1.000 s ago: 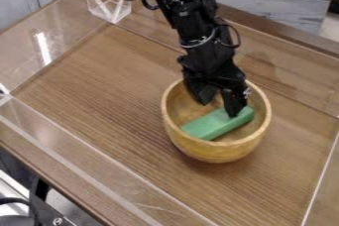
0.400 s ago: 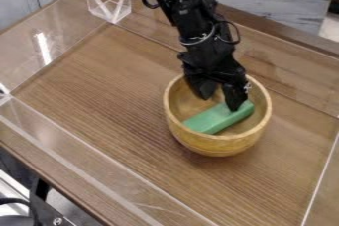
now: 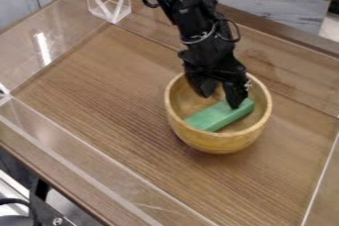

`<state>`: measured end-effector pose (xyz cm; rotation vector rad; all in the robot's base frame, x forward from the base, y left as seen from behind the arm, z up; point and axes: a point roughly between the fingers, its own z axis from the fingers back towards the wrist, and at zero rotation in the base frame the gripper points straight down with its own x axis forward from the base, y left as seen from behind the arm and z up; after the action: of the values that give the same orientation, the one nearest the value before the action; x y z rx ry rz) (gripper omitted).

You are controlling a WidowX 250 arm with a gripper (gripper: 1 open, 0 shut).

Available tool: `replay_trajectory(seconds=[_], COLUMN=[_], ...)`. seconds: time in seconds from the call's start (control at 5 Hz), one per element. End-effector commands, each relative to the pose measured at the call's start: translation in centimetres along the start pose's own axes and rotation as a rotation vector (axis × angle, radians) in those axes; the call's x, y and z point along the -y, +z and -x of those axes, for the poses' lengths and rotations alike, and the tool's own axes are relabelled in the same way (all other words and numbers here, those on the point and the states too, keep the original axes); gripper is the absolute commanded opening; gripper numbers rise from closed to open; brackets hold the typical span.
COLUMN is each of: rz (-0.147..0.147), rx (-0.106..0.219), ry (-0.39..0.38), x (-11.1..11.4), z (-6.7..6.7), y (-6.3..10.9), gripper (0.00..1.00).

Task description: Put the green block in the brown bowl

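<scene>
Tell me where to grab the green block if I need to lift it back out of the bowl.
Grip the green block across its narrow width near mid-length, coming from above. It lies slanted inside the brown bowl, whose rim blocks side approaches. The gripper hangs open just above it.

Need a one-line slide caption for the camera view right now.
Green block lying inside the brown bowl, open pincer poised just above it.

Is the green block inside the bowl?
Inside: the bright green rectangular block lies within the round tan wooden bowl, under the open claw.
</scene>
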<state>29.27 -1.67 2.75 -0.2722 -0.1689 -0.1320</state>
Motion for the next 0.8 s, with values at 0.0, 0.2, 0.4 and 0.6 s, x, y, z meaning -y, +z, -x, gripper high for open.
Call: replay_trajectory(seconds=[0.0, 0.2, 0.4, 0.6], rz=[0.001, 0.001, 0.003, 0.004], rx=[-0.09, -0.098, -0.116, -0.14], ry=[0.07, 0.077, 0.083, 0.09], x=[-2.3, -2.4, -2.3, -2.2], z=[2.0, 2.2, 2.6, 3.1], y=[-3.0, -3.4, -3.5, -3.4], gripper=[1.0, 0.0, 0.0, 0.0])
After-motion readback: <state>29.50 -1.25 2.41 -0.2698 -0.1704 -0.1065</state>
